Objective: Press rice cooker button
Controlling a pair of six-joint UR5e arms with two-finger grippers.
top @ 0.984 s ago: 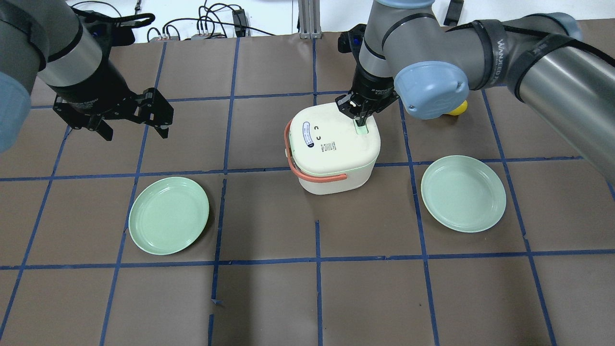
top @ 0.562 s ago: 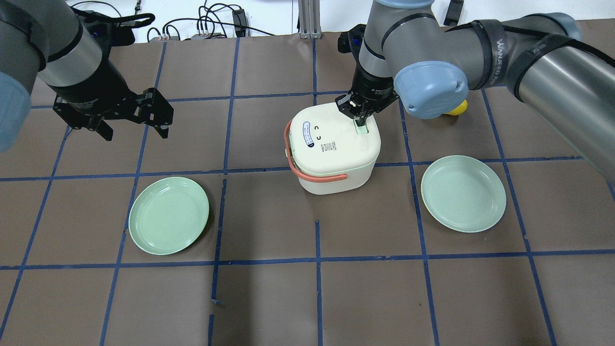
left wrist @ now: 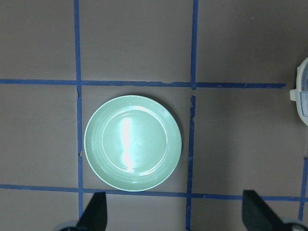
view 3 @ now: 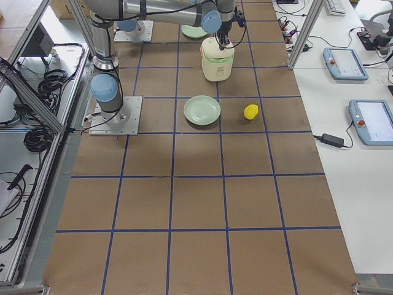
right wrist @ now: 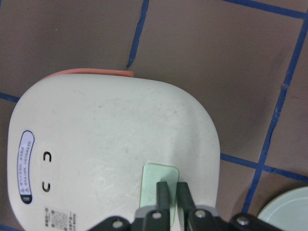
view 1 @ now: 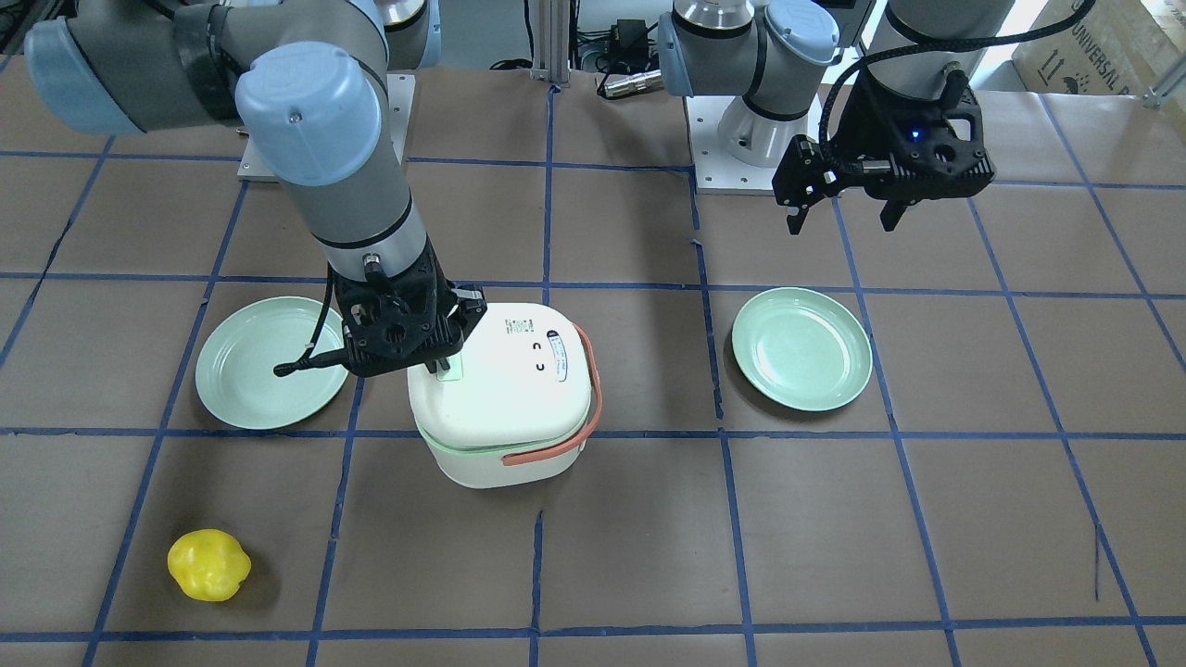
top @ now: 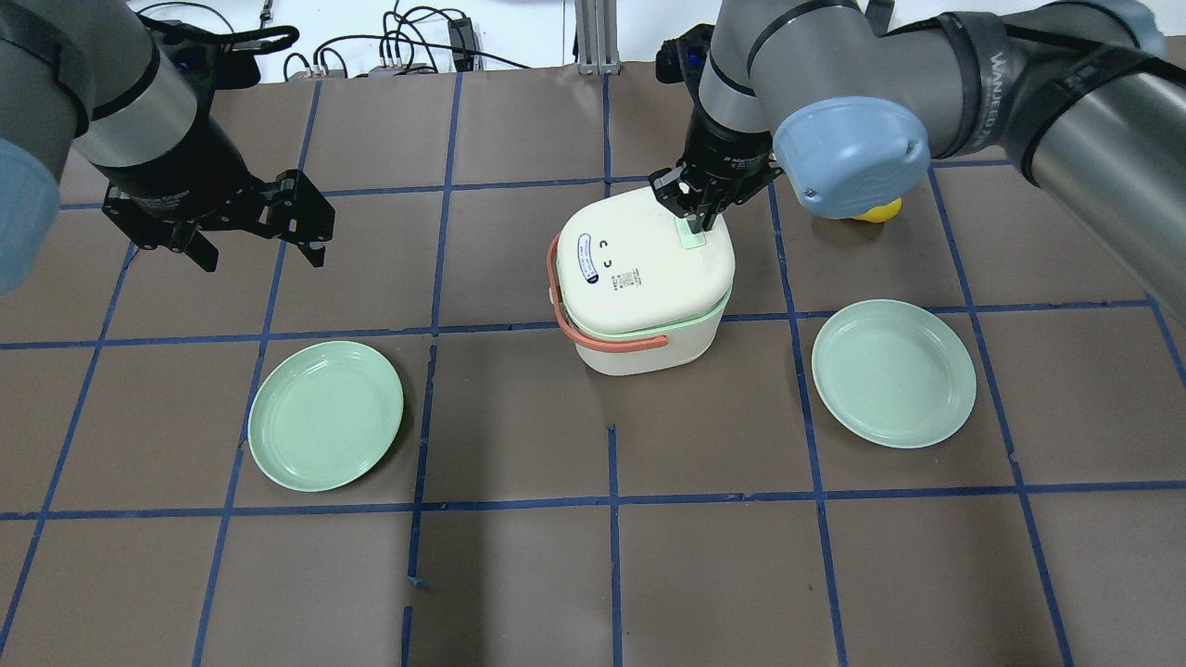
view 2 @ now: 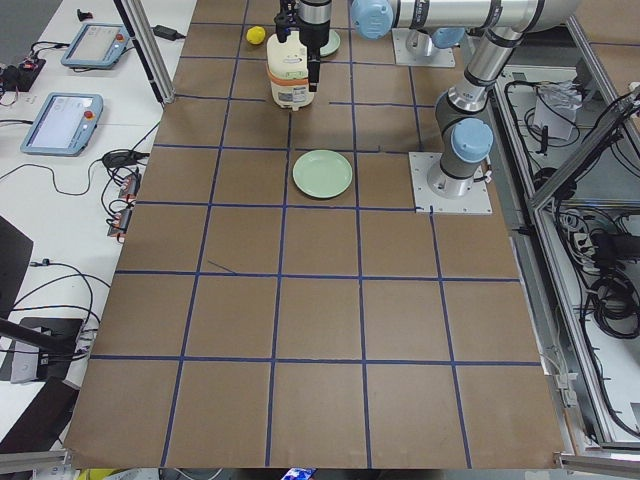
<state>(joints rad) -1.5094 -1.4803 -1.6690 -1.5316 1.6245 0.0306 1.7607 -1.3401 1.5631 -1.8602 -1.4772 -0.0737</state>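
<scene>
The white rice cooker (top: pixel 639 278) with a salmon handle stands mid-table; it also shows in the front view (view 1: pixel 505 398). Its pale green button (top: pixel 694 238) sits on the lid's far right edge. A green band shows under the lid, which stands slightly raised. My right gripper (top: pixel 693 219) is shut, pointing down, with its tips on or just above the button (right wrist: pixel 155 179); the right wrist view shows the fingertips (right wrist: pixel 163 190) together over it. My left gripper (top: pixel 258 248) is open and empty, high over the far left of the table.
Two green plates lie flat, one at the front left (top: pixel 324 415) and one at the right (top: pixel 893 372). A yellow fruit (view 1: pixel 208 564) lies beyond the cooker, partly hidden by my right arm in the overhead view. Blue tape lines grid the brown table.
The cooker's lid has risen slightly, showing more green band beneath it. My right gripper and arm have lifted a little with it. The left arm has not moved.
</scene>
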